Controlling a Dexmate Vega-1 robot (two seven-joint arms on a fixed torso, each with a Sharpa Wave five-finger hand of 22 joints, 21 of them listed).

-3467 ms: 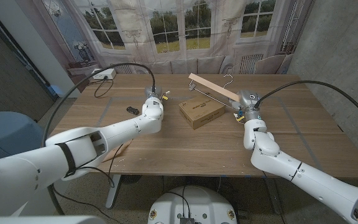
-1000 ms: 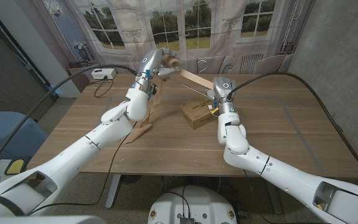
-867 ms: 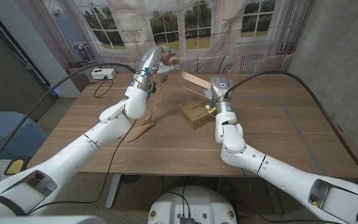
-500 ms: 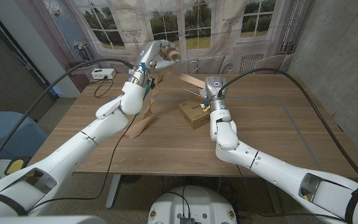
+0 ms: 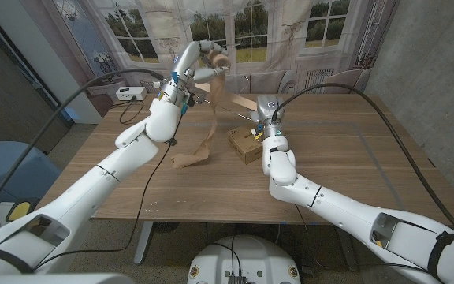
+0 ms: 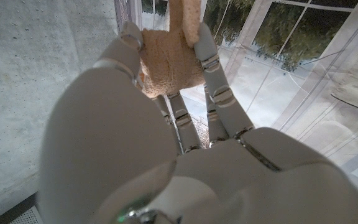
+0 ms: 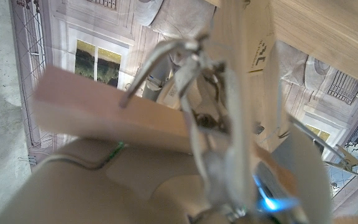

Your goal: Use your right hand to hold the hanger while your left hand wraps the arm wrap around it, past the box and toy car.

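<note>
My left hand is raised high over the far side of the table and holds the tan roll of the arm wrap. In the left wrist view its fingers curl around the fuzzy roll. A long strip hangs from the roll, and its tail lies on the table. My right hand grips the wooden hanger just above the cardboard box. The right wrist view shows the hanger's bar and its metal hook against that hand. A small dark toy car sits beside my left arm.
A white power box with black cables stands at the table's far left corner. Bare wood stretches across the right half of the table. Curtained windows stand behind the table.
My left hand has risen and swung right with the roll, and more strip has unrolled below it. The right arm has edged left with the hanger.
</note>
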